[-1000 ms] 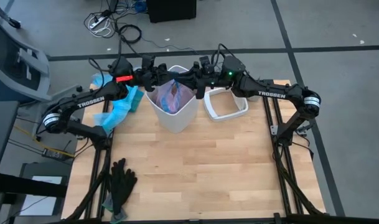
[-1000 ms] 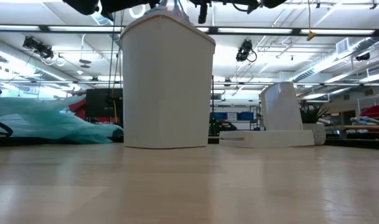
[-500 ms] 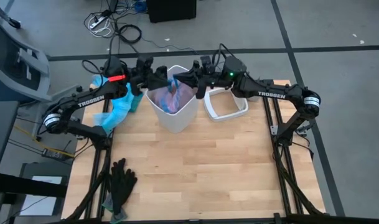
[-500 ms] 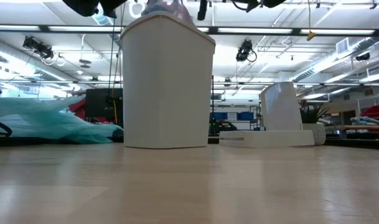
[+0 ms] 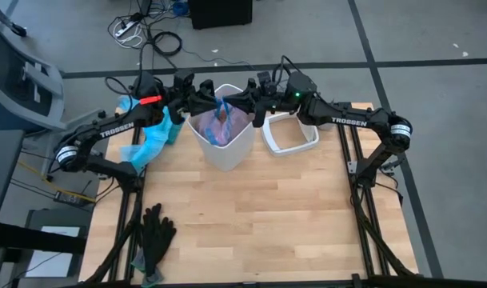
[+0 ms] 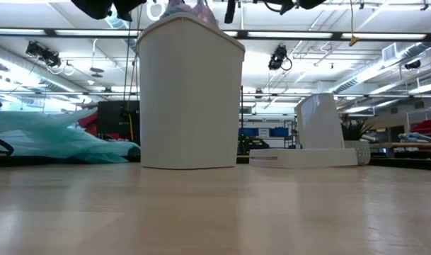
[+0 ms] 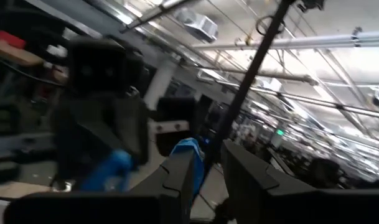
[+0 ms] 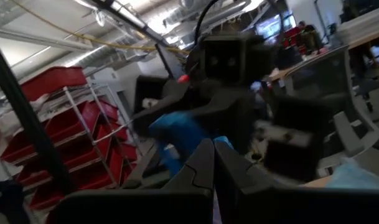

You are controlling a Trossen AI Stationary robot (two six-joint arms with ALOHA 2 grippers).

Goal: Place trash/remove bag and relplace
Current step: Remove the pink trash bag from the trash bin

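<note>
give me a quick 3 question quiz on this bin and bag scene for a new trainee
1. True or false: the white bin stands upright on the table between the two arms.
2. What lies on the table to the right of the bin? A) its white lid B) a red tray C) a cardboard box
3. Fill in: the black gloves lie near the table's ____ front corner, seen from the robot.

Key
1. True. The pink-lavender bag sits inside the bin, with the left gripper and the right gripper over the rim at its blue drawstring.
2. A
3. left
</note>
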